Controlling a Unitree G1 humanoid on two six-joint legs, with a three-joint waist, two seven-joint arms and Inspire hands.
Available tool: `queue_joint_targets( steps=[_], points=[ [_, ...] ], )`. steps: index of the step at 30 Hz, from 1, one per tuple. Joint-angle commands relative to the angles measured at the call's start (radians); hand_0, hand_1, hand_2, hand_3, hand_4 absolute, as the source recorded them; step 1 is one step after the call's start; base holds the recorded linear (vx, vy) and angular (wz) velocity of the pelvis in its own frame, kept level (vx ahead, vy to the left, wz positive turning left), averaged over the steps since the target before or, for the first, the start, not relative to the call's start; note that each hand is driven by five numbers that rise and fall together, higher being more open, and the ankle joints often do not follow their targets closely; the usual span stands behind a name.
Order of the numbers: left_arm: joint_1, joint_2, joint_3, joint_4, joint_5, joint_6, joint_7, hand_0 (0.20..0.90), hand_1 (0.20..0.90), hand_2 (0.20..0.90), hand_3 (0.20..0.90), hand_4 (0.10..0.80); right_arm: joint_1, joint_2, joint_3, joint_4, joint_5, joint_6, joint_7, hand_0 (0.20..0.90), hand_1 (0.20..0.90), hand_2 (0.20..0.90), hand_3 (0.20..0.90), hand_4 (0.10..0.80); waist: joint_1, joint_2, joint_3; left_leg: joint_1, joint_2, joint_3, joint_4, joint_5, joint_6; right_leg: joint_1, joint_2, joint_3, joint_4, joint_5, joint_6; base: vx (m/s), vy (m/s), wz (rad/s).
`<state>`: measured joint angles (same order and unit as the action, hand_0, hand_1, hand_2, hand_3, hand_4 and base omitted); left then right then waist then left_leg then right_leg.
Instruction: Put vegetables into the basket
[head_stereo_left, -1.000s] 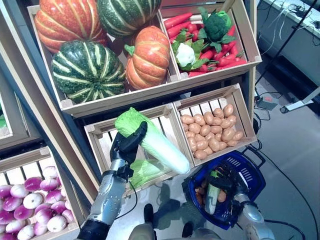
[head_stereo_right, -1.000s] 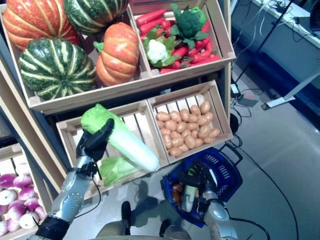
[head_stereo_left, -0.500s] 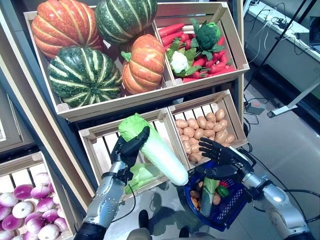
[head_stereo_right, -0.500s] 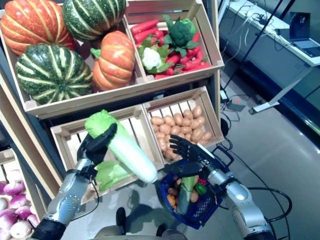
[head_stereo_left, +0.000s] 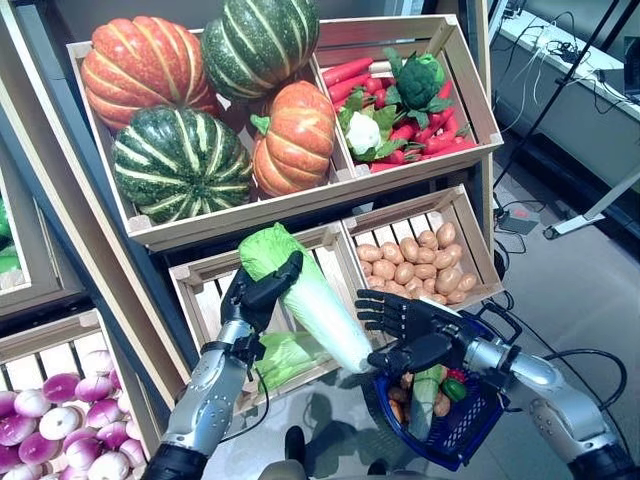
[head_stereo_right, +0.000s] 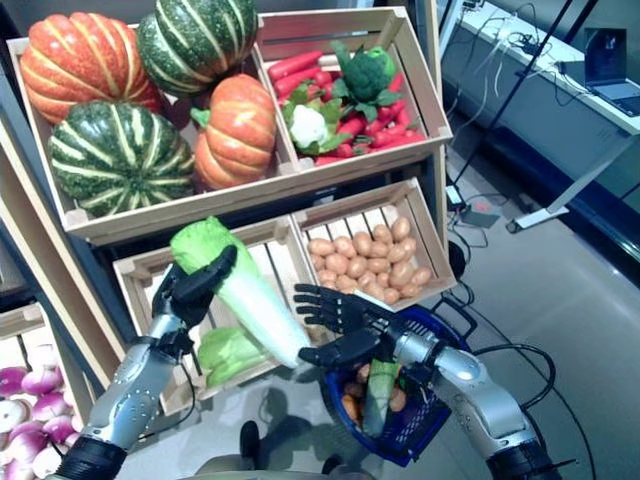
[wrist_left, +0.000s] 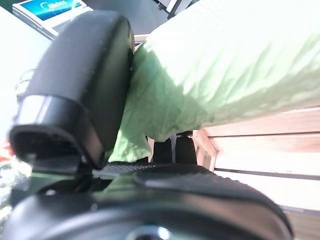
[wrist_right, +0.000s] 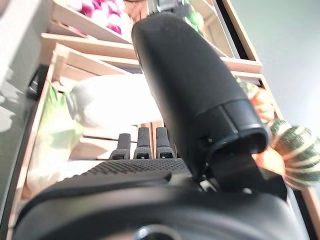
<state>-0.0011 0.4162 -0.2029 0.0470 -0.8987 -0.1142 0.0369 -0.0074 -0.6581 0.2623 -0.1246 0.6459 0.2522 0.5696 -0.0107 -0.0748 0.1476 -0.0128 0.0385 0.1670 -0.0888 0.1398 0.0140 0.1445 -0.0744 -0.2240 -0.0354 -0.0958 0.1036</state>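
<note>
The left robot hand (head_stereo_left: 258, 296) had its dark fingers curled round the leafy end of the long pale-green napa cabbage (head_stereo_left: 305, 294), which slanted from ten o'clock down to four o'clock, its white base hanging over the front rail of the slatted wooden crate (head_stereo_left: 190, 283). At two o'clock from that base, the right robot hand (head_stereo_left: 412, 330) was spread wide, fingers straight, holding nothing, just beside the cabbage's tip. Below it sat the blue wire basket (head_stereo_left: 468, 425), already carrying a few vegetables. The grip sat far from the heavy end, so the cabbage could pivot and slip. The open hand also crowded the basket's mouth, and a drop might strike it and glance onto the floor.
</note>
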Motion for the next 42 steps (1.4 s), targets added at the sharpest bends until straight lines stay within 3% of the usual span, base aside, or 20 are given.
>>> queue_joint_targets(
  steps=[1,13,21,29,36,42],
  points=[
    [-0.104,0.014,-0.015,-0.080,-0.025,-0.124,-0.038,0.300,0.300,0.300,0.300,0.400,-0.100,-0.028,0.041,-0.034,0.127,-0.030,0.072,0.900,0.900,0.900,0.900,0.800,0.022,-0.012,-0.092,0.097,0.010,-0.007,0.005,-0.156,-0.039,-0.064,-0.022,-0.004,-0.028,0.123,0.010,0.025,0.009,0.03],
    [-0.110,-0.003,-0.030,-0.065,-0.052,-0.130,-0.040,0.300,0.300,0.300,0.300,0.400,-0.151,0.020,0.123,0.051,0.120,-0.004,0.025,0.900,0.900,0.900,0.900,0.800,0.033,-0.008,-0.101,0.096,0.013,-0.020,0.008,-0.153,-0.043,-0.057,-0.027,-0.010,-0.035,0.122,0.006,0.001,0.001,0.00],
    [-0.115,-0.023,-0.041,-0.056,-0.039,-0.136,-0.019,0.300,0.300,0.300,0.300,0.400,-0.174,0.082,0.140,0.112,0.041,-0.031,-0.198,0.900,0.900,0.900,0.900,0.800,0.028,0.002,-0.100,0.105,0.013,-0.025,0.007,-0.156,-0.042,-0.051,-0.027,-0.001,-0.035,0.118,0.003,0.005,0.002,0.02],
    [-0.115,-0.028,-0.044,-0.079,-0.030,-0.128,0.014,0.300,0.300,0.300,0.300,0.400,-0.176,0.101,0.146,0.111,-0.016,-0.015,-0.289,0.900,0.900,0.900,0.900,0.800,0.024,0.010,-0.098,0.107,0.013,-0.025,0.007,-0.154,-0.043,-0.048,-0.028,0.002,-0.037,0.118,0.002,0.000,0.000,0.00],
    [-0.123,-0.033,-0.040,-0.081,-0.032,-0.118,0.019,0.300,0.300,0.300,0.300,0.400,-0.191,0.115,0.151,0.113,-0.018,0.012,-0.290,0.900,0.900,0.900,0.900,0.800,0.024,0.014,-0.097,0.110,0.013,-0.026,0.004,-0.153,-0.045,-0.045,-0.027,0.004,-0.039,0.118,0.002,0.000,0.000,0.00],
    [-0.123,-0.028,-0.038,-0.088,-0.038,-0.105,-0.001,0.300,0.300,0.300,0.300,0.400,-0.200,0.103,0.178,0.101,-0.002,0.088,-0.143,0.900,0.900,0.900,0.900,0.800,0.031,0.011,-0.096,0.109,0.014,-0.030,0.001,-0.151,-0.047,-0.040,-0.027,-0.003,-0.045,0.118,0.001,0.000,0.000,0.00]
  ],
)
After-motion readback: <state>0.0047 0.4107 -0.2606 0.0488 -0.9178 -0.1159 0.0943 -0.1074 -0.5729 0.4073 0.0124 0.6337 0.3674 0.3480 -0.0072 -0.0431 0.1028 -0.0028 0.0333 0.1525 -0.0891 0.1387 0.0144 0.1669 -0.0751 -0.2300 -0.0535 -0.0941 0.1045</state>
